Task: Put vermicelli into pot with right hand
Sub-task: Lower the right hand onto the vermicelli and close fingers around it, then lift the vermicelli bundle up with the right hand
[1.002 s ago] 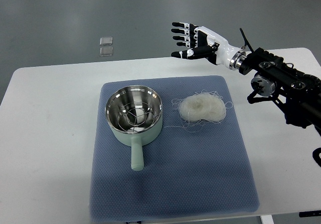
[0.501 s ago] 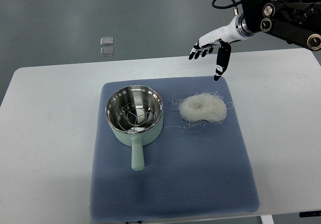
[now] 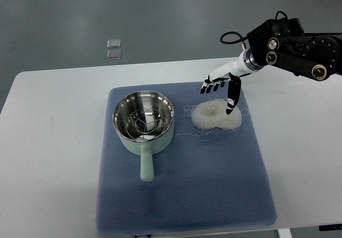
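The vermicelli [image 3: 215,116] is lying as a loose oval nest on the blue mat [image 3: 181,195], its long axis running left to right, stray strands fringing it. Bare mat is separating it from the pot [image 3: 143,121], whose handle is pointing toward the near edge. The right hand [image 3: 220,86] is hovering above the nest's far side, fingers spread, holding nothing.

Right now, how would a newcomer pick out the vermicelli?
Find the blue mat on the white table. Right of the mint-green pot lies the vermicelli, under the right hand: a pale, tangled nest with loose strands, the only soft thing there.
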Controlling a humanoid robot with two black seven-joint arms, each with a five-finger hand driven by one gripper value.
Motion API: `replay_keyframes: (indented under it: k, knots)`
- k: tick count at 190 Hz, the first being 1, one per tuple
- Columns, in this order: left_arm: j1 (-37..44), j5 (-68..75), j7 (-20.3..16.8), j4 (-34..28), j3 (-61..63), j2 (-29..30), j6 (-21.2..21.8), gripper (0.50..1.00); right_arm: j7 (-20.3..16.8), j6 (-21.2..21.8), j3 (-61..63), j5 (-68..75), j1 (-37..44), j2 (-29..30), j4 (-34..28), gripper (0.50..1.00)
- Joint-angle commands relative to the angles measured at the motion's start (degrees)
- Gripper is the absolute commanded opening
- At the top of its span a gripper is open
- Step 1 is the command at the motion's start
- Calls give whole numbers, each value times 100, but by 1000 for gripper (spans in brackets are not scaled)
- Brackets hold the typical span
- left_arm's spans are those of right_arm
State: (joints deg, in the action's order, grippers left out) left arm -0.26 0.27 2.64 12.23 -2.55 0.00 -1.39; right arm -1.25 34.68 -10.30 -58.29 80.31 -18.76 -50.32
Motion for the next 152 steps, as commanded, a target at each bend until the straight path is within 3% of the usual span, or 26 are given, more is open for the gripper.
replay_keyframes:
  k: [1,32,81,99,116,127,152]
  knots:
    - [0,-1,0,-1,0,0,-1,1000,11,-146,-16,-7,-139,83,13,926]
    - [0,-1,0,-1,0,0,-1,1000,28,-216,-34,-34,-315,127,48,924]
    - [0,-1,0,-1,0,0,-1,1000,187,-735,-43,-385,-666,215,163,895]
    - [0,-1,0,-1,0,0,-1,1000,213,-867,-51,-508,-798,259,224,799]
    - [0,-1,0,-1,0,0,-1,1000,257,-981,-51,-526,-930,277,277,603]
    - [0,-1,0,-10,0,0,-1,1000,283,-1086,-51,-535,-939,277,277,507]
    - [0,-1,0,-19,0,0,-1,1000,327,-1104,-16,-535,-886,242,277,500]
